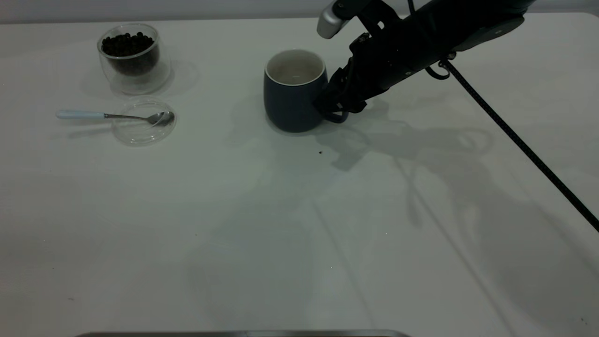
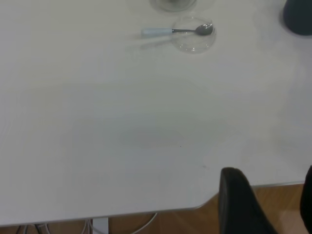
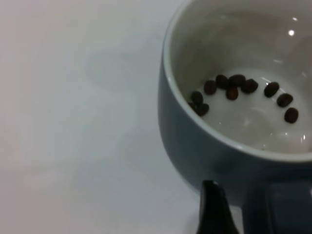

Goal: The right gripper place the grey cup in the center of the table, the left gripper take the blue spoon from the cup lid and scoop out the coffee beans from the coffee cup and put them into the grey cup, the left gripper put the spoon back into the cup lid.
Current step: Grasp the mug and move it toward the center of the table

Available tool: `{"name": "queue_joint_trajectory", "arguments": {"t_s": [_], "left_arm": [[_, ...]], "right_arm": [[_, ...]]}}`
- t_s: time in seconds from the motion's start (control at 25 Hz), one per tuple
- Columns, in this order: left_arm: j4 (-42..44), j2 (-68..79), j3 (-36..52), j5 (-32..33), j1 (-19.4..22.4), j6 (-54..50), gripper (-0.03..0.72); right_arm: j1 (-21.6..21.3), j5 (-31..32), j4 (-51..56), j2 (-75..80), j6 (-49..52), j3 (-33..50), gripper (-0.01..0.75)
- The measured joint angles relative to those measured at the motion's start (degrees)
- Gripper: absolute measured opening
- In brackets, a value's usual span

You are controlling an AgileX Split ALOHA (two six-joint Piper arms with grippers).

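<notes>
The right gripper (image 1: pixel 333 108) stood at the handle of the grey cup (image 1: pixel 294 91), at the cup's 3 o'clock — I could not tell if its jaws pinched it. The blue spoon (image 1: pixel 114 115) lay at 9 o'clock, bowl in the cup lid (image 1: pixel 142 132), ready for scooping.

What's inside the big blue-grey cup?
The right wrist view shows a few coffee beans lying on the white bottom of the grey cup. The near wall hides part of the bottom, so more beans could be there. The right gripper is at its handle.
</notes>
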Motion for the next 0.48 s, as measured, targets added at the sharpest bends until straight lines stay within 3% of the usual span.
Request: {"name": "queue_joint_trajectory", "arguments": {"t_s": [0.36, 0.48], "left_arm": [[0.00, 0.00, 0.00, 0.00, 0.00, 0.00, 0.379], [0.00, 0.00, 0.00, 0.00, 0.00, 0.00, 0.379]], "right_arm": [[1.91, 0.39, 1.63, 0.00, 0.00, -0.11, 0.458], [1.98, -3.11, 1.57, -0.24, 0.00, -0.11, 0.458]]}}
